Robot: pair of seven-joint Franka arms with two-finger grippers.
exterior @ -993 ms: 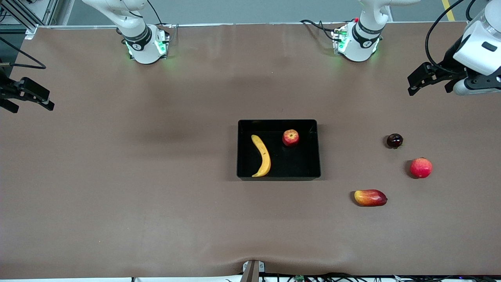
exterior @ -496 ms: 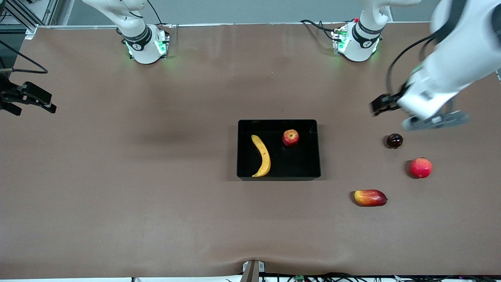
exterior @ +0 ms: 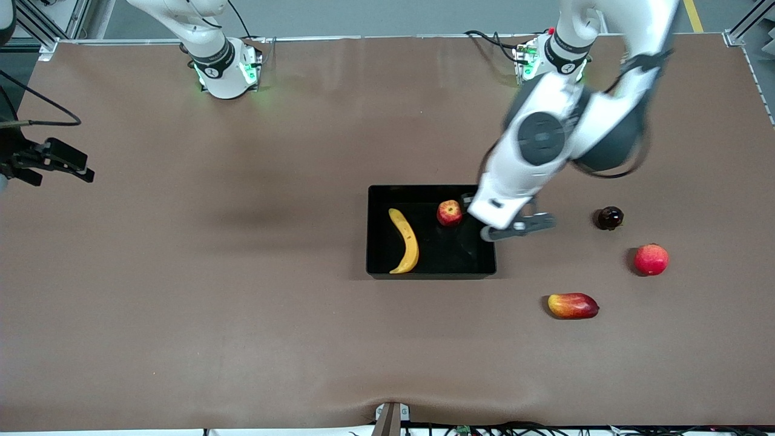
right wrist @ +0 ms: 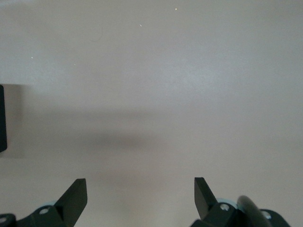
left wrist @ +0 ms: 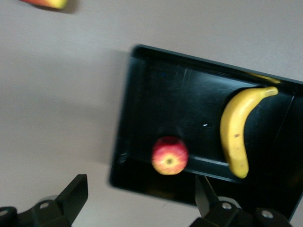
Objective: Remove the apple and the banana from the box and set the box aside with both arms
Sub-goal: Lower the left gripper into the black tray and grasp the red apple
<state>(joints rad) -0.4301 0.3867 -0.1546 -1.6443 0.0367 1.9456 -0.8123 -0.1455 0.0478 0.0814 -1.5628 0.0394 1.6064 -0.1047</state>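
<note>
**A:** What is the box made of, and where does it sit?

**B:** The box (exterior: 431, 272) is a glossy black plastic bin, rectangular and shallow with low walls. It sits near the middle of the front view. The banana (exterior: 405, 241) lies in it, long, curved and smooth yellow, in the half toward the right arm's end. The apple (exterior: 449, 213) is small and round, red with yellow streaks and a dimpled top. It is in the box too, farther from the front camera than the banana's lower tip.

**A:** And the grippers?

**B:** The left gripper (left wrist: 139, 194) hangs over the box's wall at the left arm's end, close to the apple. Its black fingers (left wrist: 75, 191) are spread wide and hold nothing. One is over the bench outside the box and the other over the box's inside. The right gripper (right wrist: 140, 191) waits over bare bench at the right arm's end, its fingers also spread and empty.

**A:** Anything loose on the surface?

**B:** Three fruits lie toward the left arm's end, all apart from the box. There is an oval red-and-yellow mango-like fruit (exterior: 573, 306) in the lower part of the view, a round red fruit (exterior: 651, 259) above it, and a small shiny dark maroon fruit (exterior: 610, 217) higher again.

**A:** The bench itself?

**B:** The bench (exterior: 212, 303) has a matte brown covering, smooth, with a slight ripple at the lower edge. The white arm bases (exterior: 227, 72) glow green along the top of the view, with black cables nearby. A grey floor (exterior: 393, 18) shows above them.
</note>
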